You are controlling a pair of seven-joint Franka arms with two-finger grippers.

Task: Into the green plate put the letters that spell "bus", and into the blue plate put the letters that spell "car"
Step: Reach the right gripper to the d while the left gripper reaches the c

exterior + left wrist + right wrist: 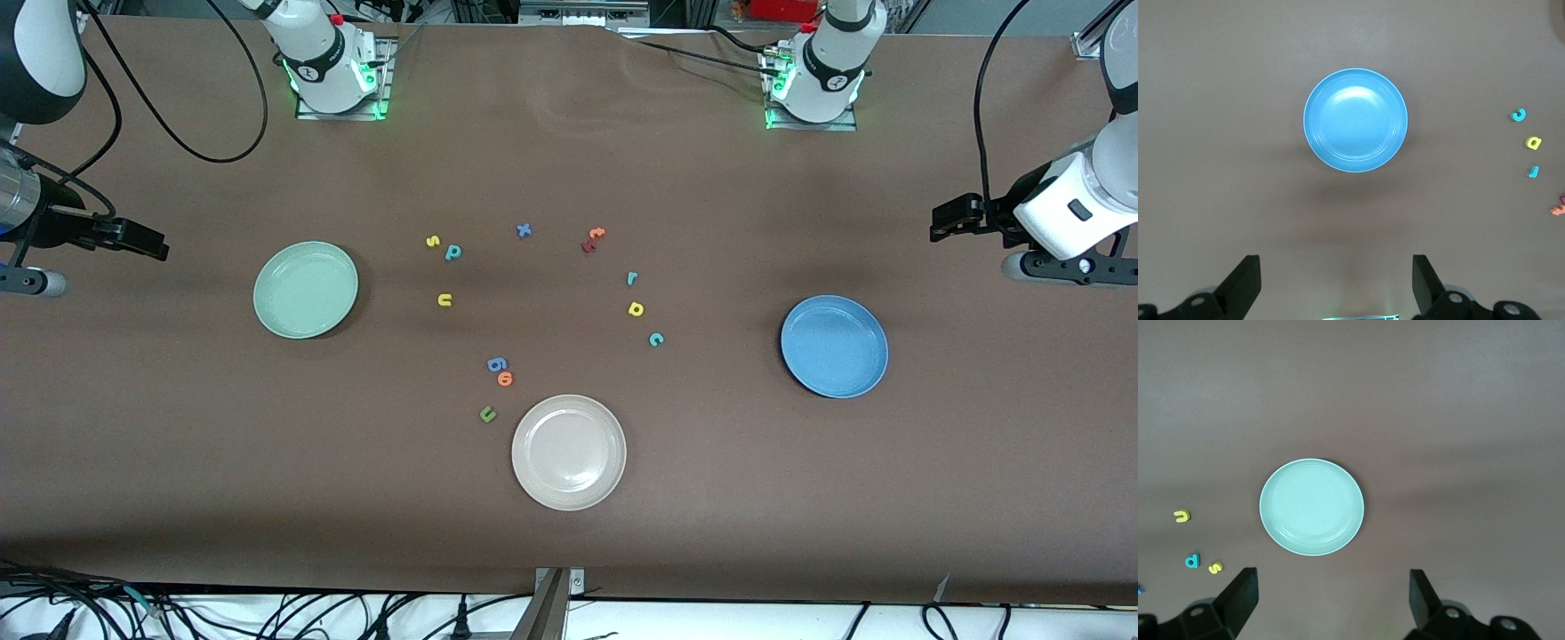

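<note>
Nothing is sorted yet; the green plate (305, 290), mid-left of the front view, and the blue plate (834, 346), mid-right, both lie bare. The yellow s (433, 241), teal b (453, 252) and yellow u (444, 300) sit loose near centre; the teal r (631, 278), yellow a (636, 309) and teal c (656, 339) likewise. The left gripper (1337, 283) and right gripper (1333, 600) hang at the frame's edges, jaws spread, grasping nothing; all six letters remain.

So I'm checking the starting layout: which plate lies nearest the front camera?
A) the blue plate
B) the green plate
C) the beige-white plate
C: the beige-white plate sits lowest in the front view, below both the green plate and the blue plate.
</note>
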